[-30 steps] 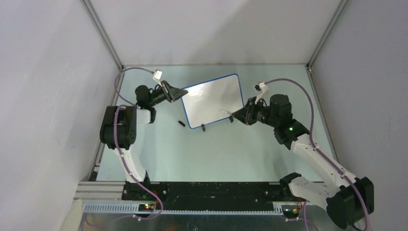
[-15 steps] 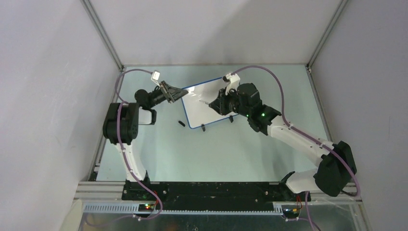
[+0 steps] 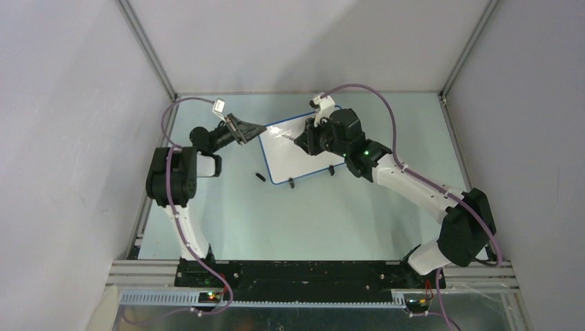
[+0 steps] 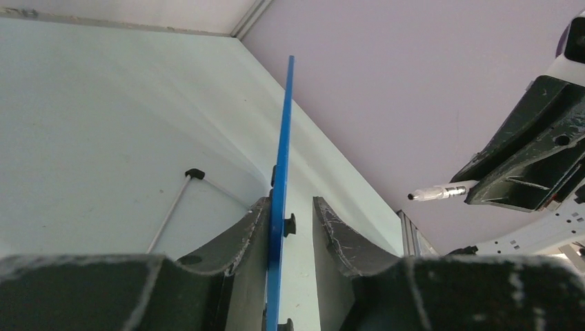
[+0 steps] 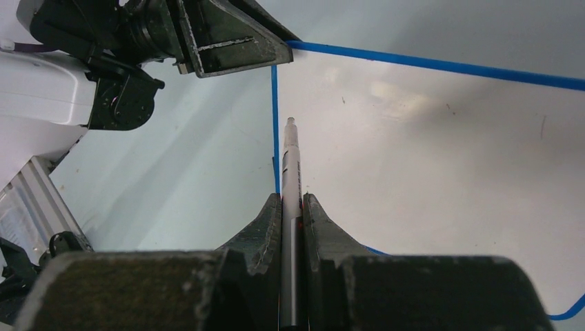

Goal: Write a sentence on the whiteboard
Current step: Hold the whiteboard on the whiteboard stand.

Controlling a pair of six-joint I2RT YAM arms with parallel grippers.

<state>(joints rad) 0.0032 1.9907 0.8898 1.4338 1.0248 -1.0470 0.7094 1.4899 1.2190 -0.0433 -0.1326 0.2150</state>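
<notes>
while the left gripper (image 4: 290, 203) straddles the whiteboard's (image 3: 290, 165) left edge narrowly, a gap on 1 side, the right gripper (image 5: 291, 200) clamps the marker (image 5: 291, 155), long axis aimed at the blank far-left corner, tip not touching.

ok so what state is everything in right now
left gripper: open, jaws straddling the whiteboard's left edge, gap on one side
right gripper: shut on the marker
whiteboard: blank, nothing written on it
marker: uncapped, tip still several centimetres off the whiteboard near its far left corner
small black piece: lying loose on the table beside the whiteboard
</notes>
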